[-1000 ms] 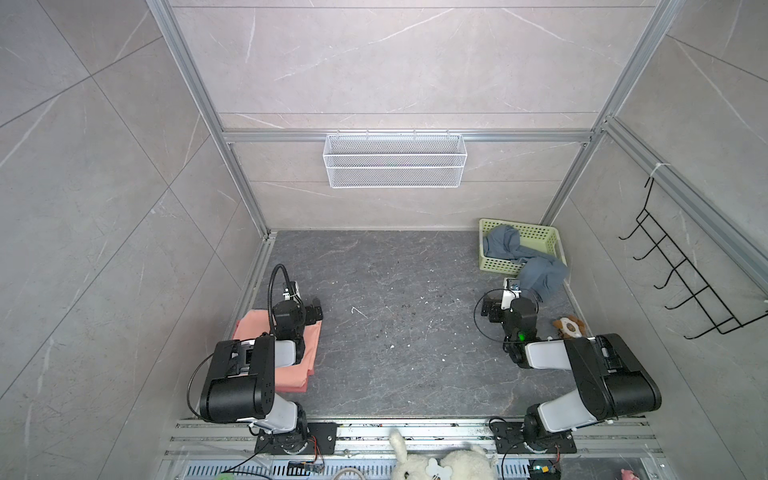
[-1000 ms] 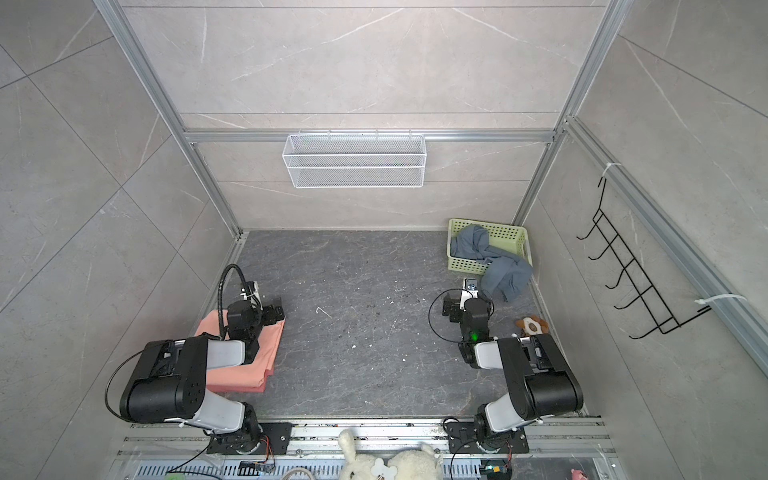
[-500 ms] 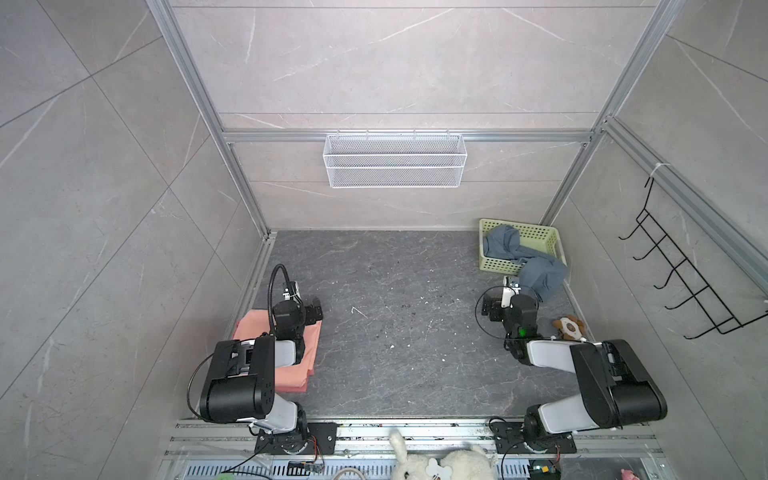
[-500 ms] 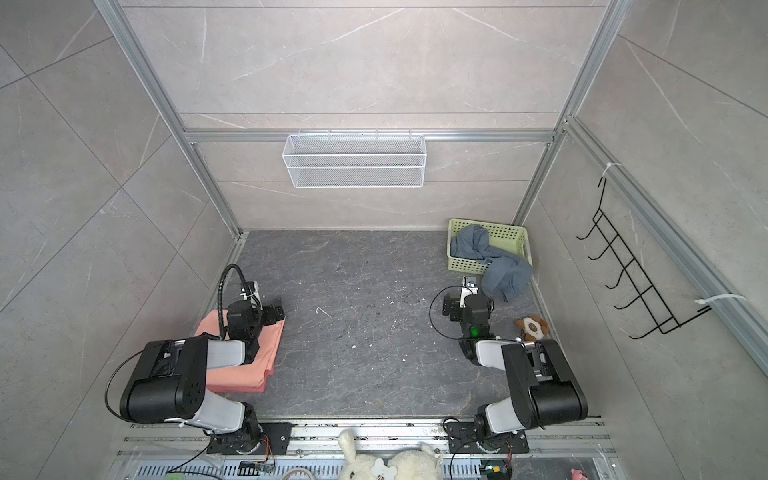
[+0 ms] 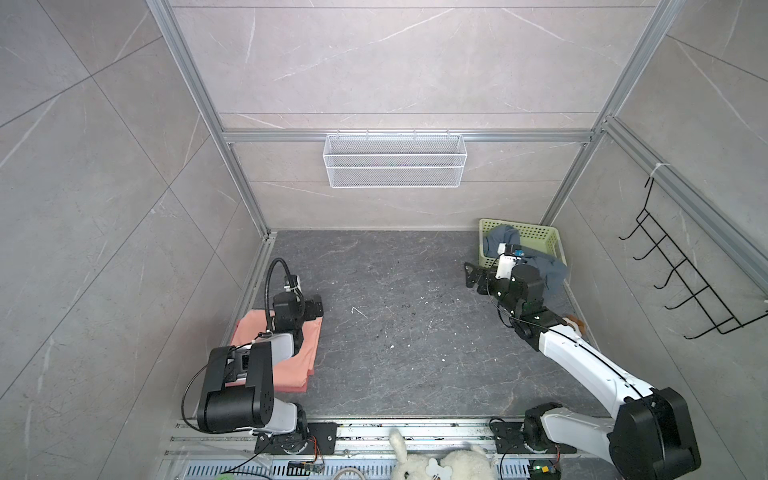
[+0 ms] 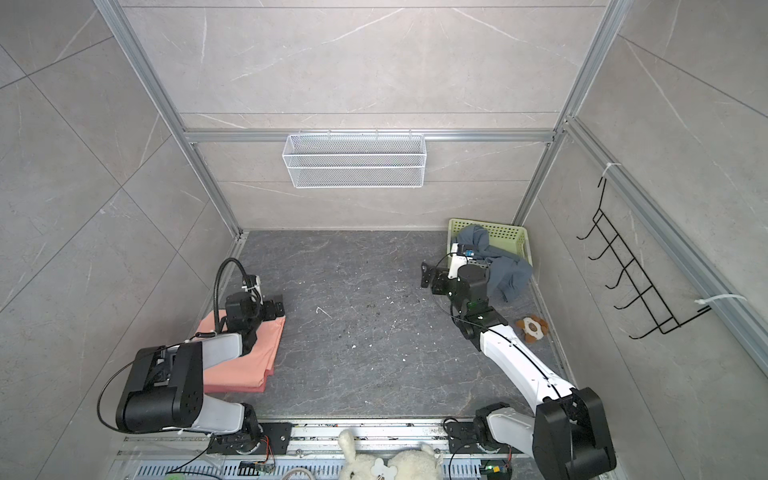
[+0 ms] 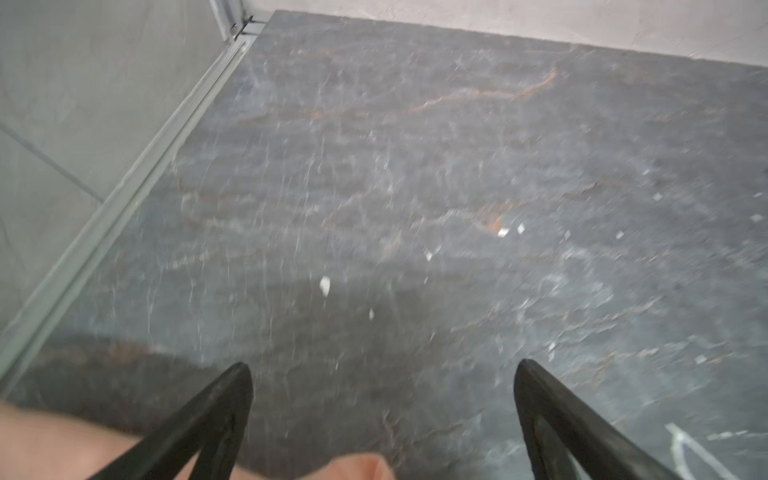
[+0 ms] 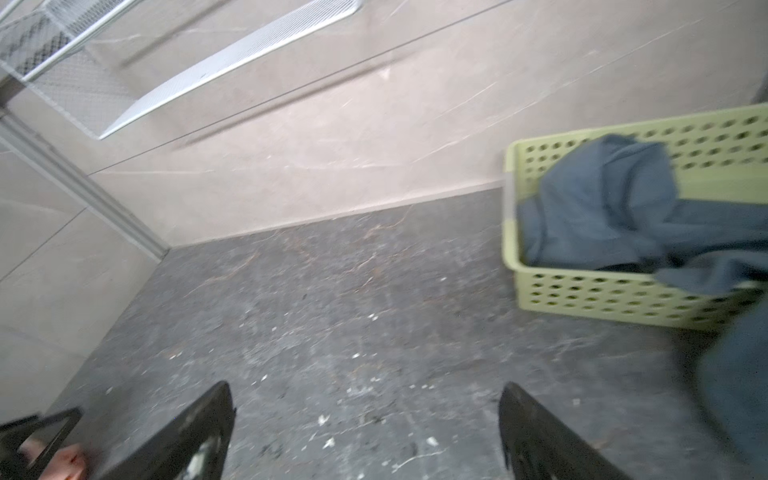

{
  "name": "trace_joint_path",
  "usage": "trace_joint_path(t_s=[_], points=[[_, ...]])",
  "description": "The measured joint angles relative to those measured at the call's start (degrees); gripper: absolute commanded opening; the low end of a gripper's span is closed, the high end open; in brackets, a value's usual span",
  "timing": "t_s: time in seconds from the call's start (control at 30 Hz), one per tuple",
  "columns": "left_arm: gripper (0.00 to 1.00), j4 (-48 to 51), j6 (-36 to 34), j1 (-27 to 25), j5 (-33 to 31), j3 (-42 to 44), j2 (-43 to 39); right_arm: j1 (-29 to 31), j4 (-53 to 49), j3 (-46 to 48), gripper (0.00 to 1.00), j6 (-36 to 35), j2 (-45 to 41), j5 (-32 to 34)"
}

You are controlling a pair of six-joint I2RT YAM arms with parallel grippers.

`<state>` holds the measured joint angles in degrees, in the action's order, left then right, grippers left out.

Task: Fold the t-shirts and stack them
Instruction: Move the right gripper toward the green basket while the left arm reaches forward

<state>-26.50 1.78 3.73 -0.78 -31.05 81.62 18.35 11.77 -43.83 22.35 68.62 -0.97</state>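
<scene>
Left tool [image 7: 382, 370], right tool [image 8: 365, 390]: spread wide, empty. Lower left, partly hidden under arm: pink t-shirts [image 5: 305, 361]. Blurred, cut off at right edge: blue-grey t-shirt [image 8: 602, 199] spilling from basket [image 8: 602, 299].

A green basket [image 5: 539, 239] is set just beside the right pincer [image 5: 469, 275]. A plush toy [image 6: 532, 327] is seen beside the right arm.
</scene>
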Motion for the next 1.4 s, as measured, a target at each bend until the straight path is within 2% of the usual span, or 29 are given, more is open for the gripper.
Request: trace_joint_path(t_s=[0.2,0.37,0.53,0.67,0.8,0.97,1.1,1.27,1.4], points=[[1.0,12.2,7.8,-3.0,1.4,-13.3,-10.1,5.8,-7.9,-14.6,0.99,5.2,5.1,-3.8],[1.0,20.7,21.5,-10.7,2.4,-24.8,-14.2,9.2,-5.5,-19.0,0.99,13.0,7.3,-7.5],[1.0,22.4,35.2,-20.5,2.9,-27.4,-15.5,13.2,-4.3,-20.3,0.99,20.4,11.5,-9.6],[1.0,24.3,42.3,-27.8,2.9,-27.4,-14.1,17.4,-4.6,-20.2,0.99,22.2,11.0,-8.7],[1.0,24.7,44.2,-31.0,4.1,-27.4,-13.4,18.1,-6.3,-21.0,0.99,24.6,8.8,-6.6],[1.0,26.2,46.6,-30.7,3.8,-27.5,-12.9,17.8,-20.6,-31.1,0.99,27.4,10.1,-0.1],[1.0,29.8,45.2,-30.4,4.4,-31.3,-8.9,16.9,-28.1,-33.0,0.99,27.5,10.4,6.8],[1.0,37.2,37.1,-30.5,7.5,-42.6,-1.6,8.2,-37.9,-32.5,0.92,24.4,11.1,16.0],[1.0,42.2,30.8,-31.7,9.4,-48.1,0.7,-2.7,-39.2,-29.2,0.91,21.4,11.8,18.3]])
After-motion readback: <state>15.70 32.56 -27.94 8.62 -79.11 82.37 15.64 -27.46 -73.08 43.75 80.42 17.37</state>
